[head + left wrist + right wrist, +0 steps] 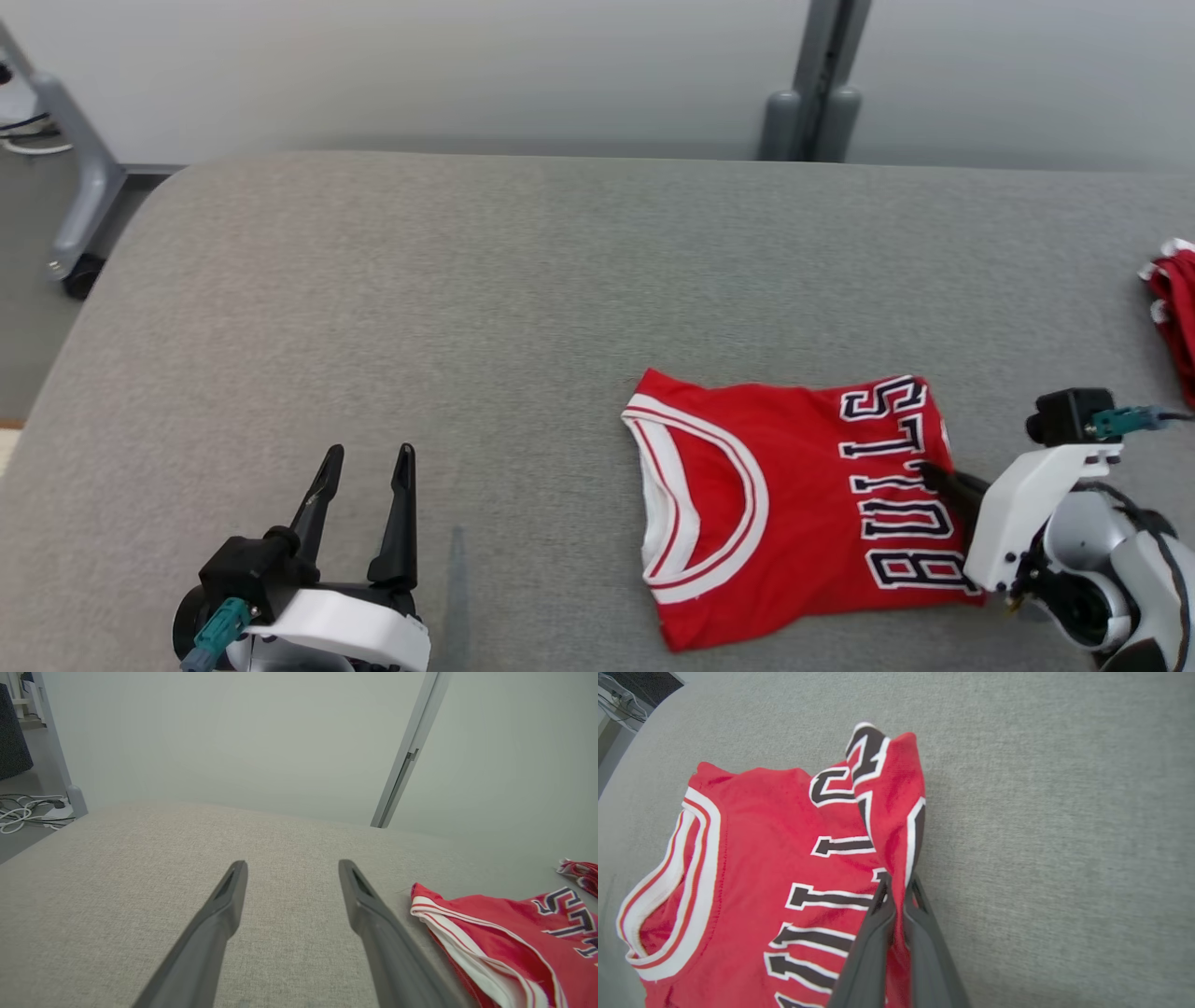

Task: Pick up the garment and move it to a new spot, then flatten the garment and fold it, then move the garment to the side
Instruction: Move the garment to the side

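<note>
On the grey surface (467, 327), the right tool (899, 883) pinches the garment (761, 858) edge.

left gripper (369, 451): fingers (219, 914) spread wide, low left | right gripper (899, 880): fingers (873, 933) pinched on jersey (794, 504) edge, low right

The jersey (794, 504) was smooth knit cloth with a faint sheen. Under it the padded surface (467, 308) wore a coarse, matt grey weave. Left of the jersey, the left gripper (368, 454) had matt dark plastic fingers (219, 914) and a smooth white plastic shell (345, 627).
</note>
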Controlling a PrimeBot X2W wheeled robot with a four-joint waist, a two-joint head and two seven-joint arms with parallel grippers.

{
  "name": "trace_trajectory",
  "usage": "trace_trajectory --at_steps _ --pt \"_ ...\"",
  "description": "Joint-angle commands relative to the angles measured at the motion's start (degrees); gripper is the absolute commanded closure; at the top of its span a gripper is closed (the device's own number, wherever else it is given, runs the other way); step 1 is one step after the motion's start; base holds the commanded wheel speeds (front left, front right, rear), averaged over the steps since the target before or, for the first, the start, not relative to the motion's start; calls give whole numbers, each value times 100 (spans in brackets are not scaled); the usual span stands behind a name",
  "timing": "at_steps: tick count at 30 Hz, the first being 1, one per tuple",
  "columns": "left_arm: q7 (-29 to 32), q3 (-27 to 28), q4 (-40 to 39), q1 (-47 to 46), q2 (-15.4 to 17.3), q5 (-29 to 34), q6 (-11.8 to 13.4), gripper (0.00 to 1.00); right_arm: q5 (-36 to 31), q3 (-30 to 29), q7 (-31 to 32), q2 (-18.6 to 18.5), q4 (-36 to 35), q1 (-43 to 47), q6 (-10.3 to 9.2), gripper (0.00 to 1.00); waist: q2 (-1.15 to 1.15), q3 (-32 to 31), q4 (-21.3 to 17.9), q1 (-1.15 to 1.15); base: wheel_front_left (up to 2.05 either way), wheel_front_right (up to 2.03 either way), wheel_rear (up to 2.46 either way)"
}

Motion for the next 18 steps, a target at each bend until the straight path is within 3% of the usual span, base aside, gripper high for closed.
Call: trace_trajectory --at_steps 1,10,18 --pt "-24 23 -42 -114 17 23 -19 0 -13 -11 -105 -151 44 -132 0 100 0 13 -280 0 0 0 0" --pt "-18 -120 -83 -201 9 81 -72 0 -193 -126 -260 -560 108 -502 0 100 0 132 -1412 0 0 0 0" --pt "-12 -269 -10 -413 65 194 -117 0 -322 -188 -356 -487 134 -767 0 100 0 391 -2423 0 0 0 0"
